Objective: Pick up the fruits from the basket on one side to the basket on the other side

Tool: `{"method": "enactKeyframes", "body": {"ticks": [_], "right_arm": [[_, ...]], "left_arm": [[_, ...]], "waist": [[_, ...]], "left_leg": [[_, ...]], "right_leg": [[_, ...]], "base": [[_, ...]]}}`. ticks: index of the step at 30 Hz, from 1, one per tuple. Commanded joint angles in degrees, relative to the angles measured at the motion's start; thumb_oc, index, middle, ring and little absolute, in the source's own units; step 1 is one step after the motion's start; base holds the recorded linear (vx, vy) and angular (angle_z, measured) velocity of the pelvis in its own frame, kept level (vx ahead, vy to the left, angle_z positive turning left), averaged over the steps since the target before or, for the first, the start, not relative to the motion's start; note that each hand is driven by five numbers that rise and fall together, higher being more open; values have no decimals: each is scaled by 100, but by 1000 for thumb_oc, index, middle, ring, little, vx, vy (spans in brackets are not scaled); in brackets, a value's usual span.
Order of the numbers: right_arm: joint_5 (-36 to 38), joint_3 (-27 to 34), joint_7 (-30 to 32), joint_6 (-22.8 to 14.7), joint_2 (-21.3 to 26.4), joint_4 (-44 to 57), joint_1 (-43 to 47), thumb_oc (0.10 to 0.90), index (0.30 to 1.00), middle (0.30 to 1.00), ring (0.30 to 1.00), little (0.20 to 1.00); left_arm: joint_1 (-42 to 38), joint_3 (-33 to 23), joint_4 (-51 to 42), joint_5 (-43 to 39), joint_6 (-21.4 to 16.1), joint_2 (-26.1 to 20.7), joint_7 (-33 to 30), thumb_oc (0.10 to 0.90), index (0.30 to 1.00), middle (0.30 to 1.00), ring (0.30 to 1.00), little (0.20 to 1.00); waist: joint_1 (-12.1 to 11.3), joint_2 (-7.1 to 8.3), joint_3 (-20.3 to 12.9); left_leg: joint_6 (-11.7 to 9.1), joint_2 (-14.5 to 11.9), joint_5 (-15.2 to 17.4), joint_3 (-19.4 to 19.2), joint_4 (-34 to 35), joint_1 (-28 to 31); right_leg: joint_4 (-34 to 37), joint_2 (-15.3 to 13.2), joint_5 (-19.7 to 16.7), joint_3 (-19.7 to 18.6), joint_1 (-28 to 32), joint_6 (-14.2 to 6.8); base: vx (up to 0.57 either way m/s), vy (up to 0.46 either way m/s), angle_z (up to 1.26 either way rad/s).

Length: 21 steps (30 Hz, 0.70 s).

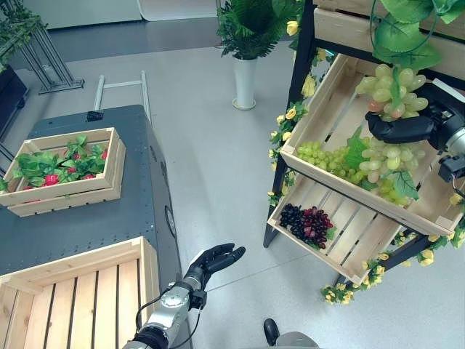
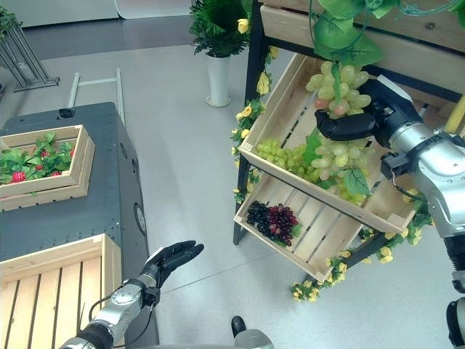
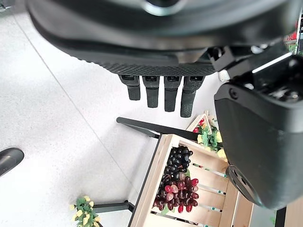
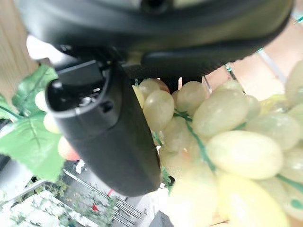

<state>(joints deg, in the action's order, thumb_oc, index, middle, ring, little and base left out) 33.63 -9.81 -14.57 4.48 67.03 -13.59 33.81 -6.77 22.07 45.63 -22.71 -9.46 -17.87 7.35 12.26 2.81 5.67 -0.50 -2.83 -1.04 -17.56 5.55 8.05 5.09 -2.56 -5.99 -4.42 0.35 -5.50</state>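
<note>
Upright, green grape bunch [image 2: 336, 87], right robot hand [image 2: 350, 125] gripping

We see two silver-grey arms; each ends in a dark hand: left hand [image 1: 215, 259], right hand [image 2: 347, 125], black wrist housings.

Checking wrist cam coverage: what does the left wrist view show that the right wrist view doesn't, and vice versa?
Left wrist view alone: the left hand, fingers straight and holding nothing, above the floor, with the dark grapes in the lower crate.
Right wrist view alone: the right hand curled round a bunch of green grapes, with a green leaf beside it.
Shared: both look at the fruit stand and some grapes.
</note>
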Motion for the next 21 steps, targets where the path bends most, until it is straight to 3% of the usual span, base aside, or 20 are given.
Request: {"method": "enactKeyframes", "body": {"ticks": [1,6,8,13,21], "right_arm": [[-329,285,81,-797,378,-688,1349,400,300,300,300,300],[-1169,-22,-200,-922,456,-1042,1257,400,300,300,300,300],[-1850,-201,-286,-1014,586,-1305,1176,400,300,300,300,300],[-2396,-601,-307,-1068,835,-1863,1223,400,300,300,300,300],[-3522,-1103,-304,-737,1001,-3190,1444,400,300,300,300,300]], "left_arm": [[-299,70,-15,60,-494,-253,174,800,900,900,900,900],[-324,29,-20,67,-437,-272,182,800,900,900,900,900],[-321,14,-77,60,-393,-298,156,800,900,900,900,900],[-328,40,-97,74,-390,-333,138,800,900,900,900,900],[-397,144,-166,7,-337,-387,106,800,900,900,900,900]], "waist": [[-270,223,-400],[-301,247,-395],[-304,259,-383],[-298,276,-355],[-283,260,-292]], "left_leg": [[63,102,579,235,-103,66],[68,95,575,231,-97,66],[74,91,571,217,-100,64],[78,94,553,189,-97,57],[89,87,542,102,-100,49]], "right_leg": [[-113,104,302,212,233,-79],[-121,95,305,250,219,-85],[-128,96,301,261,211,-88],[-144,106,279,243,179,-89],[-174,122,245,171,122,-105]], "base": [[0,0,0],[2,-3,2],[0,0,0],[-7,1,0],[-19,5,-1]]}}
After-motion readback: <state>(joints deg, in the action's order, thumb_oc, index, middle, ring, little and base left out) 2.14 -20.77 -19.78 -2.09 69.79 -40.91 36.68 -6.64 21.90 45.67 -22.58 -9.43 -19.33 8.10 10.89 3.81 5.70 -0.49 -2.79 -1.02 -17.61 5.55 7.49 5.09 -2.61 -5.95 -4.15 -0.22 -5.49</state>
